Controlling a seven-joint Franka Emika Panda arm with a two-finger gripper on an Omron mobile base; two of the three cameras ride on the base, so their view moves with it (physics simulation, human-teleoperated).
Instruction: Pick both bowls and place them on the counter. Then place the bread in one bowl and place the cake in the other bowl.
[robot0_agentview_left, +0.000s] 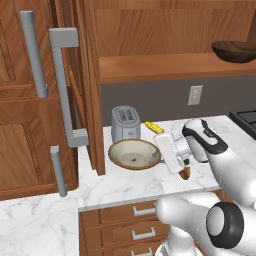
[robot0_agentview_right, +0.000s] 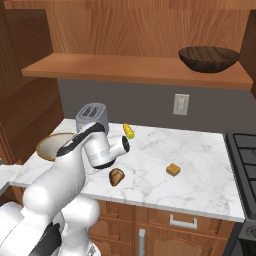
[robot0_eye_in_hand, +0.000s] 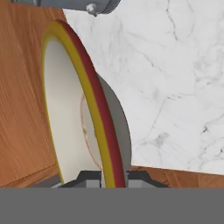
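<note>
Two bowls: beige bowl (robot0_agentview_left: 134, 153) was held at centre frame above the counter (robot0_agentview_left: 130, 182), beside the toaster (robot0_agentview_left: 124, 123); wooden bowl (robot0_agentview_right: 208, 58) was upper right on the shelf (robot0_agentview_right: 135, 69).
Gripper (robot0_eye_in_hand: 113, 178): closed on the beige bowl's rim, fingers either side.
Bread (robot0_agentview_right: 116, 176): lay centre frame, on the marble.
Cake (robot0_agentview_right: 173, 169): right of the bread, well apart.

A silver toaster (robot0_agentview_left: 124, 123) stands at the back of the surface, a yellow cylinder (robot0_agentview_left: 154, 127) lying just beside it. On the grey wall behind is a white outlet (robot0_agentview_left: 195, 94). A black stove (robot0_agentview_right: 245, 150) sits at the far right
</note>
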